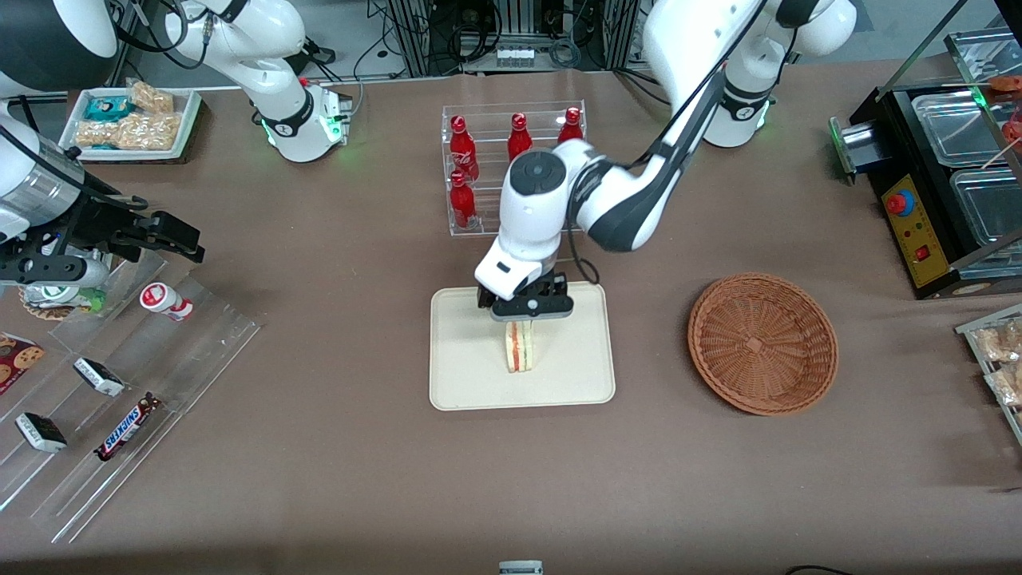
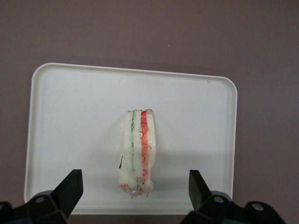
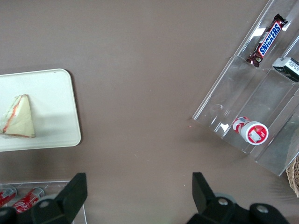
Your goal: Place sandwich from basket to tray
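From the front, your gripper (image 1: 528, 313) hung over the tray (image 1: 471, 375), just above the sandwich (image 1: 520, 348), which stood on edge mid-tray. The basket (image 1: 762, 343) sat well apart toward the working arm's end.

At the left wrist, the fingers (image 2: 70, 186) were spread wide, clear of the sandwich (image 2: 137, 151), with bare tray (image 2: 74, 121) on both sides.

From the right wrist, the sandwich (image 3: 18, 116) stood inside the tray's (image 3: 56, 107) rim.
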